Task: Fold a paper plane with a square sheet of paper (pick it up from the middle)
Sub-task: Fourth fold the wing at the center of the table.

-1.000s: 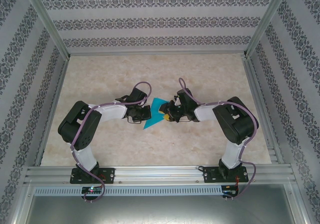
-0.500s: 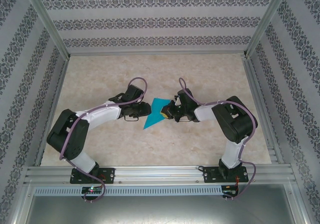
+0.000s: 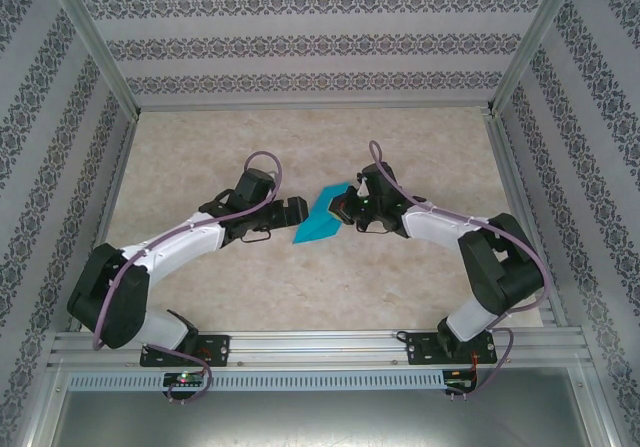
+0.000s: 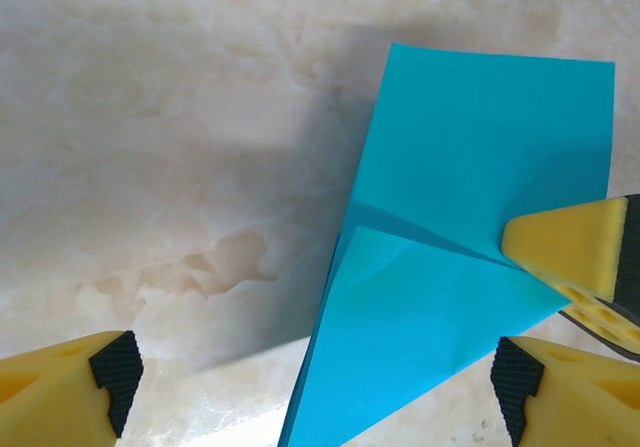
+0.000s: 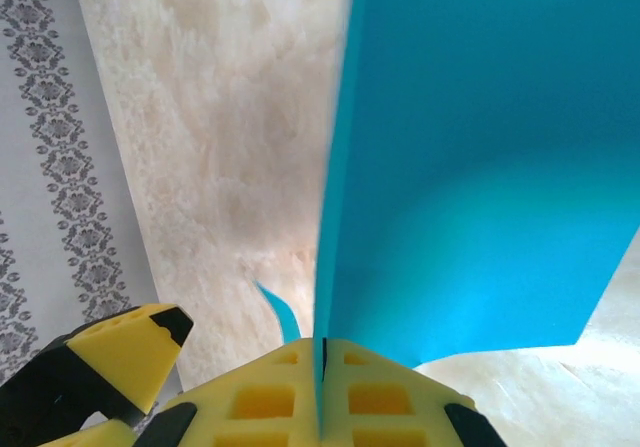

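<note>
Left arm [image 3: 170, 247] extended low toward the table centre, its left gripper [image 3: 291, 213] with jaws spread wide and gripping nothing. Right arm [image 3: 440, 229] reaching inward from the opposite side, elbow bent, its right gripper [image 5: 322, 367] pinched closed on the edge of the folded teal paper [image 5: 480, 167].

I have two arms. My left arm [image 3: 165, 250] and my right arm [image 3: 440, 229] are white with big black joints. A purple cable [image 3: 262, 158] runs along each one. Each arm sits on a black base [image 3: 185, 350]. My left hand [image 3: 289, 213] has yellow fingers [image 4: 55, 395] with black pads. The yellow fingers [image 5: 270, 404] of my right hand [image 3: 343, 210] have little square holes.
</note>
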{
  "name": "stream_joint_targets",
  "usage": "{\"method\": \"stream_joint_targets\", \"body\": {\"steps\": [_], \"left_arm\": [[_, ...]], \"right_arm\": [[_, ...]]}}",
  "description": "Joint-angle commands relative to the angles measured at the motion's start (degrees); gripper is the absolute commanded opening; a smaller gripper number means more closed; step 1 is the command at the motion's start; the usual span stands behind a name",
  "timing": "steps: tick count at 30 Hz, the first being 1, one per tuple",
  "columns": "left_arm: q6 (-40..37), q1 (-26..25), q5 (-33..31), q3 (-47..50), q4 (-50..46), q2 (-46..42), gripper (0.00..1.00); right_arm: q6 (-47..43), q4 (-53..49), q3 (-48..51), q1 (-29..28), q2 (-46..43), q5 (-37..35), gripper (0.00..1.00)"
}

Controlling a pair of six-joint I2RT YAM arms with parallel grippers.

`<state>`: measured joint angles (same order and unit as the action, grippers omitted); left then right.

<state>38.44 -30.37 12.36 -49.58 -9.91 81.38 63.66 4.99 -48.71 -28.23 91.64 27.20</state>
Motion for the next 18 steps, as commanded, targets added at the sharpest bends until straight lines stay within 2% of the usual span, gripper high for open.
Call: {"method": "stream_joint_targets", "body": {"steps": [1, 9, 14, 18], "left_arm": [[-3.43, -0.32, -0.17, -0.24, 3.01, -2.07, 0.96], [-7.30, -0.36, 0.94, 0.04, 5.95, -2.24, 0.99], [-12.97, -1.13, 4.00, 4.10, 14.00, -2.86, 1.00], [-17.55, -3.02, 2.78, 6.29, 18.19, -1.95, 1.00]], "right_arm": [[-2.54, -5.71, -2.97, 0.65, -2.31, -4.17, 0.01], [-4.92, -15.20, -9.55, 0.13, -4.25, -11.14, 0.01], [-2.76, -17.17, -10.59, 0.14, -1.81, -10.92, 0.01], [1.36, -16.24, -9.45, 0.35, 0.71, -10.75, 0.02]]}}
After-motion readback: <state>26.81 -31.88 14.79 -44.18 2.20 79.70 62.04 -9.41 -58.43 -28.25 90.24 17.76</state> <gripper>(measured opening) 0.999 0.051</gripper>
